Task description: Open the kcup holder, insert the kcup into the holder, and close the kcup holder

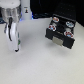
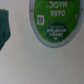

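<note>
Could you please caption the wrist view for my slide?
Wrist camera looking close at the green-topped pod lying on the white table.

One robot arm (image 1: 12, 30) stands over one white tabletop (image 1: 35, 65). One kcup holder (image 1: 64, 12) sits toward two o'clock on that tabletop. One drawer (image 1: 54, 36) of it is pulled out, with one pale handle (image 1: 60, 43) showing on its front. Inside the drawer lie several round pods (image 1: 54, 20) with coloured tops. At least four show, but the blur prevents an exact count. In the wrist view, one kcup (image 2: 54, 20) with a green lid shows only in part. One more green shape (image 2: 5, 27) is cut off by the frame edge, and its kind is unclear.
</note>
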You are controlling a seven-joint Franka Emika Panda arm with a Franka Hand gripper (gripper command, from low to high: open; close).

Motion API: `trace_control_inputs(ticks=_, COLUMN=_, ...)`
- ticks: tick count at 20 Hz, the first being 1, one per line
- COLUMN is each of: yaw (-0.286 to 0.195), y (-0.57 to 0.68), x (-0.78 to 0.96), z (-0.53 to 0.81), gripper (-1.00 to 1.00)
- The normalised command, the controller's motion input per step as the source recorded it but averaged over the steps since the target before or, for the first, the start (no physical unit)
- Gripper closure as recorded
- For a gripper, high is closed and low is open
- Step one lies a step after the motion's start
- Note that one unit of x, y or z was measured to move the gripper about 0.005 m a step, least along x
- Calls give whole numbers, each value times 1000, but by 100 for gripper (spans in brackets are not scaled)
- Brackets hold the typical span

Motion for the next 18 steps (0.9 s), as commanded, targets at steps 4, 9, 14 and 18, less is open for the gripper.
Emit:
trace_control_inputs(ticks=4, yaw=-118, y=-14, x=-37, z=-173, gripper=-100)
trace_control_inputs(ticks=9, yaw=-124, y=-14, x=-15, z=-151, gripper=-100)
trace_control_inputs(ticks=14, yaw=-132, y=8, x=-56, z=-125, gripper=-100)
trace_control_inputs(ticks=18, yaw=-128, y=-5, x=-57, z=-93, gripper=-100)
